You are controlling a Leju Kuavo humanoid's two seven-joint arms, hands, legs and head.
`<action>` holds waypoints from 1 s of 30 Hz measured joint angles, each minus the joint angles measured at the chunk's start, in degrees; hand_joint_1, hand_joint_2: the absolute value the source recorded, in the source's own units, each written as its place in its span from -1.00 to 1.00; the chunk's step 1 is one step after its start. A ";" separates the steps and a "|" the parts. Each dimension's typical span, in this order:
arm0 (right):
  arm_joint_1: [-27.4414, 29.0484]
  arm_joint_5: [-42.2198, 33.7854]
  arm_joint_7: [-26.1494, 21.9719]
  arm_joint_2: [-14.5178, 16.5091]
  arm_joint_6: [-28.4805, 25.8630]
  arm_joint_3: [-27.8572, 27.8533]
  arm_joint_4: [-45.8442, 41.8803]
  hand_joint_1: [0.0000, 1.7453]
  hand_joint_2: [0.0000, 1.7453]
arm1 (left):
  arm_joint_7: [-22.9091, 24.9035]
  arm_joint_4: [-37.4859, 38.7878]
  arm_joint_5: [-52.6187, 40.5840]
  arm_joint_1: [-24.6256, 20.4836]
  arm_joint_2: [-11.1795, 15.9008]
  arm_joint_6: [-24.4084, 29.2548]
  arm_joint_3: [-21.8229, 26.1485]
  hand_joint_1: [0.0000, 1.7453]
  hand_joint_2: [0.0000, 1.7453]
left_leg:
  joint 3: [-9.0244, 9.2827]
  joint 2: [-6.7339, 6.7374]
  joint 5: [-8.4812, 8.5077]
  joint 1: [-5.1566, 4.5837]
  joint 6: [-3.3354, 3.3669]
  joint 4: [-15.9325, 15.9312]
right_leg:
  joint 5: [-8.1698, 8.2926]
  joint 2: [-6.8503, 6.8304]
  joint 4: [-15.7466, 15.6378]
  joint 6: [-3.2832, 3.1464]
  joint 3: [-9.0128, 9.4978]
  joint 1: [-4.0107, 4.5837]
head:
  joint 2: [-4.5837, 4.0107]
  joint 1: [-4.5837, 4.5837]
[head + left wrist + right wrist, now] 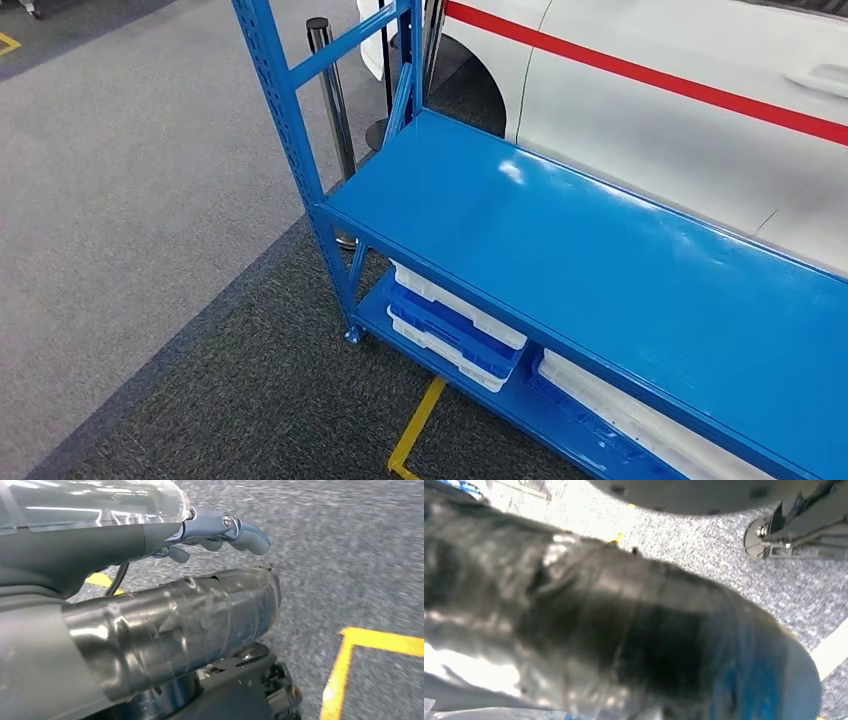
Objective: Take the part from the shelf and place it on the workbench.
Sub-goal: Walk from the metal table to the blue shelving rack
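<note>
The left hand [220, 530] hangs open and empty, its fingers [250, 535] over a grey taped cylinder — part of my own body — just beneath them. The right hand's fingers are hidden. Farther off stands the blue shelf [600, 250] — approach the desk slowly.

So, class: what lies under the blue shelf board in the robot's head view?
Under the blue shelf board, on the lower shelf, lie stacked white-and-blue trays and a second stack. The board covers their rear parts, and their contents cannot be seen.
</note>
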 joint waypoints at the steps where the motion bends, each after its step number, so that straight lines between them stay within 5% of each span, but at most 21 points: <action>1: -0.06 0.06 0.00 0.00 0.00 0.00 0.00 -1.00 -1.00 | -0.01 0.00 0.00 0.05 0.00 -0.02 0.00 -1.00 -1.00 | -1.41 -1.61 -1.94 0.22 -0.20 3.22 | 0.13 0.55 -0.09 -0.17 -0.10 -0.02 | 0.00 -0.08; 3: -0.10 0.13 0.00 -0.01 0.00 0.00 0.00 -1.00 -1.00 | -0.01 0.00 0.01 0.20 0.00 -0.05 0.01 -1.00 -1.00 | -4.61 -2.95 -5.03 0.40 -0.46 10.17 | 0.21 1.84 -0.01 -0.33 -0.34 0.02 | 0.00 -0.16; 5: 0.00 0.18 0.00 -0.01 0.01 0.00 0.00 -1.00 -1.00 | 0.04 0.00 -0.01 0.36 0.01 -0.08 0.02 -1.00 -1.00 | -5.30 -3.16 -4.18 0.48 -0.59 11.56 | 0.21 3.29 0.23 -0.32 -0.40 0.02 | 0.00 -0.17; 7: 0.06 0.19 0.00 -0.01 0.01 0.00 0.00 -1.00 -1.00 | 0.08 0.00 -0.02 0.39 0.02 -0.10 0.03 -1.00 -1.00 | -2.60 -4.01 -0.14 0.69 -0.55 5.46 | 0.06 4.77 0.73 -0.08 -0.43 -0.06 | 0.00 -0.19; 9: -0.05 0.19 0.00 -0.01 0.00 0.00 0.00 -1.00 -1.00 | 0.10 0.01 -0.02 0.34 0.02 -0.11 0.04 -1.00 -1.00 | 0.04 -6.57 2.17 0.88 -0.33 -0.62 | -0.11 6.02 1.34 0.49 -0.77 -0.03 | 0.00 -0.16; 11: -0.15 0.19 0.00 -0.02 0.00 0.00 0.00 -1.00 -1.00 | 0.12 0.01 -0.02 0.28 0.02 -0.12 0.04 -1.00 -1.00 | 0.62 -7.91 2.13 0.74 0.09 -2.24 | 0.04 7.08 1.52 1.27 -1.27 -0.04 | 0.00 -0.13; 13: 0.00 0.19 0.00 -0.04 0.00 0.00 0.00 -1.00 -1.00 | 0.12 0.00 -0.03 0.24 0.02 -0.12 0.04 -1.00 -1.00 | 0.75 -6.83 2.42 0.68 0.88 -2.58 | 0.28 7.82 1.55 1.99 -1.67 -0.28 | 0.00 -0.11; 15: 0.16 0.19 0.00 -0.08 0.00 0.00 0.00 -1.00 -1.00 | 0.11 0.00 -0.03 0.19 0.02 -0.12 0.05 -1.00 -1.00 | 0.97 -5.47 2.89 0.79 1.70 -3.17 | -1.00 5.65 3.67 2.40 -2.79 -0.22 | 0.00 0.02; 17: 0.09 0.19 0.00 -0.13 0.00 0.00 0.00 -1.00 -1.00 | 0.11 0.01 -0.04 0.22 0.02 -0.13 0.07 -1.00 -1.00 | 0.99 -3.98 3.08 0.65 2.08 -3.44 | -4.25 2.67 9.62 2.58 -5.61 -0.02 | 0.00 0.16; 19: -0.02 0.21 0.00 -0.16 0.01 0.00 0.00 -1.00 -1.00 | 0.12 0.01 -0.04 0.38 0.02 -0.13 0.08 -1.00 -1.00 | 0.98 -2.28 3.01 0.40 2.25 -3.39 | -6.38 1.91 15.49 2.65 -8.46 -0.01 | 0.00 0.16; 20: -0.01 0.22 0.00 -0.17 0.02 0.00 0.00 -1.00 -1.00 | 0.13 0.01 -0.04 0.41 0.02 -0.13 0.08 -1.00 -1.00 | 1.01 -1.51 2.93 0.29 2.31 -3.38 | -6.18 1.76 16.40 2.61 -8.89 0.00 | 0.00 0.16; 22: 0.08 0.27 -0.03 -0.22 0.08 0.00 0.00 -1.00 -1.00 | 0.13 0.02 -0.04 0.33 0.02 -0.14 0.08 -1.00 -1.00 | 1.26 -0.14 2.69 0.08 2.29 -3.38 | -2.98 0.90 11.70 2.13 -6.35 0.15 | 0.00 0.16; 24: 0.03 0.32 -0.07 -0.27 0.17 0.00 0.00 -1.00 -1.00 | 0.13 0.02 -0.05 0.26 -0.01 -0.13 0.09 -1.00 -1.00 | 1.56 1.00 2.36 -0.18 2.03 -3.37 | -0.32 -1.84 4.33 1.20 -2.53 0.81 | 0.00 0.16; 26: -0.11 0.35 -0.08 -0.29 0.24 0.00 0.00 -1.00 -1.00 | 0.14 0.01 -0.07 0.22 -0.01 -0.13 0.10 -1.00 -1.00 | 1.73 1.94 2.08 -0.42 1.59 -3.43 | -0.02 -3.26 1.46 0.51 -1.25 1.42 | 0.00 0.15; 28: -0.09 0.38 -0.09 -0.28 0.28 0.00 0.00 -1.00 -1.00 | 0.15 0.01 -0.10 0.06 0.00 -0.09 0.10 -1.00 -1.00 | 2.12 2.87 1.85 -0.54 1.13 -3.57 | 0.18 -2.06 1.15 0.10 -1.28 1.32 | 0.00 0.14; 30: -0.08 0.49 -0.09 -0.27 0.42 0.00 0.00 -1.00 -1.00 | 0.17 0.01 -0.19 -0.06 0.00 -0.03 0.10 -1.00 -1.00 | 1.92 1.31 0.56 -0.39 0.55 -2.22 | 0.56 -0.92 0.60 -0.47 -1.10 0.87 | 0.00 0.09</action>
